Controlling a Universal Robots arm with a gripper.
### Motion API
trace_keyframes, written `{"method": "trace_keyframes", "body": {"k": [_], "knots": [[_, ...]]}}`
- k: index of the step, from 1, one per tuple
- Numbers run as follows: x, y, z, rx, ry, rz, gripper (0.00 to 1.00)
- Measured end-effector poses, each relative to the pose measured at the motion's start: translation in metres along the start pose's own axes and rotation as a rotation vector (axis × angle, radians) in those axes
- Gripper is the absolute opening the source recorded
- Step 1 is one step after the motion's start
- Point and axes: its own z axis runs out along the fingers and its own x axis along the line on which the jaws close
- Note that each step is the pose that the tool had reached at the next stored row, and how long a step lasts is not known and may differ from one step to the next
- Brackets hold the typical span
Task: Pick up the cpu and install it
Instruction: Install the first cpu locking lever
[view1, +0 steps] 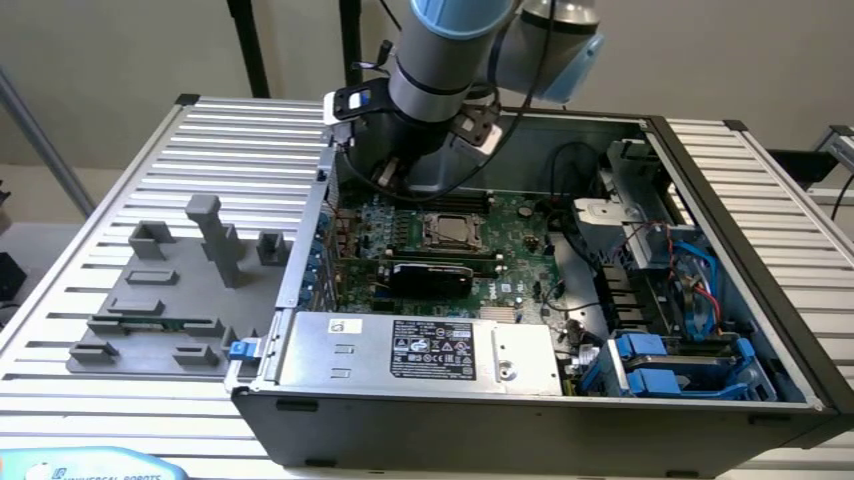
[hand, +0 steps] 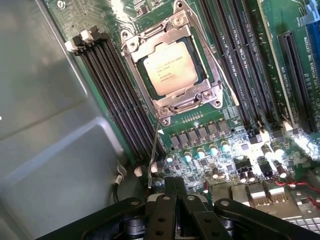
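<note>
We see the cpu lying flat in the socket of the green motherboard, its silvery top framed by the metal retention bracket. In the exterior view it sits near the middle of the board, inside the open computer case. Our gripper hangs above the board just off the socket's corner, jaws closed together with nothing between them, clear of the chip. A thin lever wire runs from the socket toward the gripper. Black memory slots lie beside the socket. Grey fixture blocks stand on the slatted table at the exterior view's left
</note>
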Motion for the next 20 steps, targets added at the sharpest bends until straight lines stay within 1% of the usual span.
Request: {"method": "trace_keyframes", "body": {"k": [5, 6, 7, 8, 9, 10, 11, 12, 13, 14, 16, 17, 20], "knots": [[-0.002, -0.0028, 0.0039, -0.0069, 0.0100, 0.031, 0.11], [-0.002, -0.0034, 0.0046, -0.0075, 0.0126, 0.036, 0.11], [-0.003, -0.0037, 0.0053, -0.0069, 0.0177, 0.040, 0.11], [-0.003, -0.0036, 0.0058, -0.0042, 0.0267, 0.044, 0.11], [-0.003, -0.0036, 0.0061, -0.0002, 0.0377, 0.047, 0.11], [-0.003, -0.0036, 0.0062, 0.0056, 0.0521, 0.049, 0.11], [-0.003, -0.0035, 0.0065, 0.0107, 0.0650, 0.052, 0.11], [-0.003, -0.0033, 0.0068, 0.0143, 0.0749, 0.054, 0.11], [-0.003, -0.0031, 0.0069, 0.0169, 0.0826, 0.057, 0.11], [-0.003, -0.0027, 0.0069, 0.0187, 0.0886, 0.059, 0.11], [-0.002, -0.0010, 0.0067, 0.0203, 0.0951, 0.063, 0.11], [-0.001, 0.0004, 0.0065, 0.0207, 0.0969, 0.064, 0.11], [0.002, 0.0072, 0.0051, 0.0213, 0.0991, 0.065, 0.11]]}}
